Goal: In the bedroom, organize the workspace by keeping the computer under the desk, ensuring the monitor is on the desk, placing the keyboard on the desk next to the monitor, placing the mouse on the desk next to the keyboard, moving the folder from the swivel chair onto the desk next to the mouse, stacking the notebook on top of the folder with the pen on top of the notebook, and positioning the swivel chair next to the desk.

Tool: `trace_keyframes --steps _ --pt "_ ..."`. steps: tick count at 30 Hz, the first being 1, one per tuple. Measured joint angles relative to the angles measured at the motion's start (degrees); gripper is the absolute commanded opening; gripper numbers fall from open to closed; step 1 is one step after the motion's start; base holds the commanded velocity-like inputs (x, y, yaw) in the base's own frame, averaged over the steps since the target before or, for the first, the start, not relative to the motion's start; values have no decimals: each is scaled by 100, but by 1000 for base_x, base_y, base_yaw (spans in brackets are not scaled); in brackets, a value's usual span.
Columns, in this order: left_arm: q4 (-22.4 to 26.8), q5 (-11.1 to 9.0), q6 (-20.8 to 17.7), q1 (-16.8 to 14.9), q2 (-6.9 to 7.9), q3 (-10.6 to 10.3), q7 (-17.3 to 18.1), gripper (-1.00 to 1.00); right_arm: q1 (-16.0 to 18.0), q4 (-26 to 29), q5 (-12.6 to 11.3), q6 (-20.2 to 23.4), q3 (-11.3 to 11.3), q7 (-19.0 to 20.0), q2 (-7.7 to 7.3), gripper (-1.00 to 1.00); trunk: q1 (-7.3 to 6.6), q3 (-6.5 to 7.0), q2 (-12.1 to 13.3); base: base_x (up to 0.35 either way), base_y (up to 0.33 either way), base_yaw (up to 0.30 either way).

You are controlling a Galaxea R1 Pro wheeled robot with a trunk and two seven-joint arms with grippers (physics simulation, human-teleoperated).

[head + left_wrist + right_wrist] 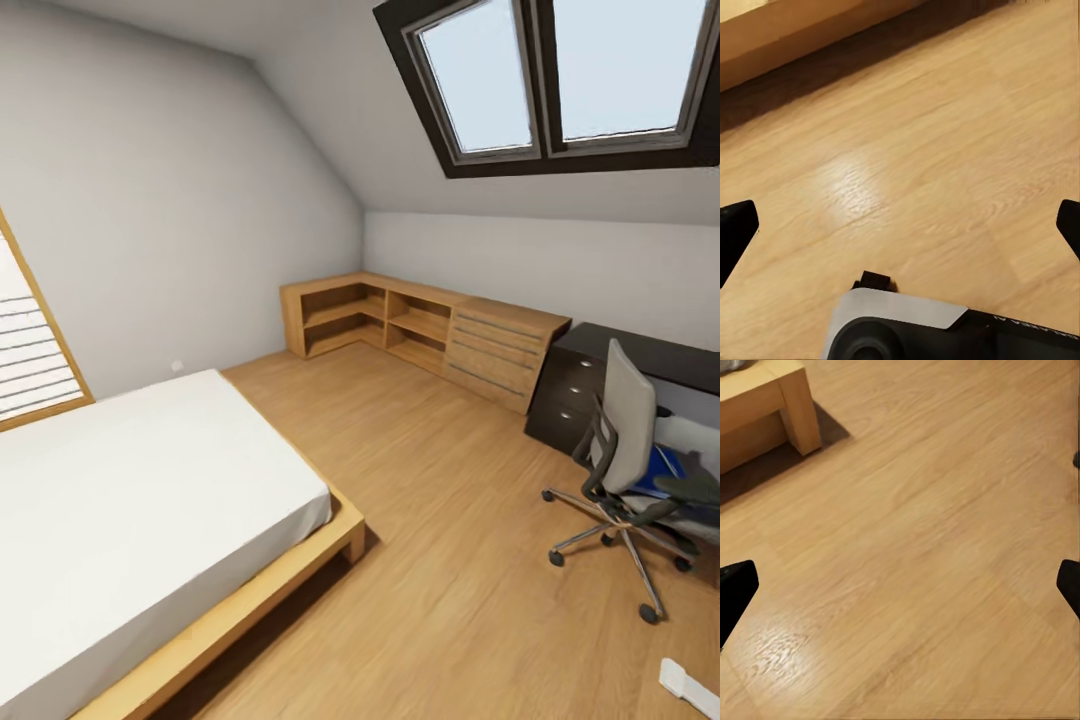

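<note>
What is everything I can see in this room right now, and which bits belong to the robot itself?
Bed with white mattress on a light-wood frame: one, left foreground.
Low light-wood L-shaped cabinet with open shelves and drawers: one, far corner under the sloped wall.
Dark-framed skylight: one, two panes, in the slope above.
Long black desk with silver-knobbed drawers: one, right wall.
Grey padded swivel chair on a chrome caster base: one, in front of the desk.
Flat bright-blue folder: one, on the chair's seat.
Light-wood plank floor: across the room.
Left gripper: black fingertips wide apart above bare floor.
Right gripper: black fingertips wide apart above floor, near the bed's leg.
</note>
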State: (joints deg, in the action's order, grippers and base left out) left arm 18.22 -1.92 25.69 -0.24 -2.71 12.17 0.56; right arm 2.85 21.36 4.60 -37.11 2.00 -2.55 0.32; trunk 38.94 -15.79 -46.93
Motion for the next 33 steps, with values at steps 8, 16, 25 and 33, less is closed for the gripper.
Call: trace_keyframes --steps 8,16,25,33 --pt "0 0 0 0 -1 0 0 100 0 3 0 0 0 0 0 100 -1 0 0 229 230 -278" --pt "-1 0 0 0 0 -1 0 100 0 5 0 0 -2 -1 0 100 -1 0 0 260 143 -278" --pt "-2 0 0 -1 0 -1 0 100 0 5 0 0 0 -1 0 100 1 0 0 193 9 -278" --pt "-3 0 0 0 -6 -1 0 100 0 1 0 0 0 -1 0 100 2 0 0 13 0 -278"
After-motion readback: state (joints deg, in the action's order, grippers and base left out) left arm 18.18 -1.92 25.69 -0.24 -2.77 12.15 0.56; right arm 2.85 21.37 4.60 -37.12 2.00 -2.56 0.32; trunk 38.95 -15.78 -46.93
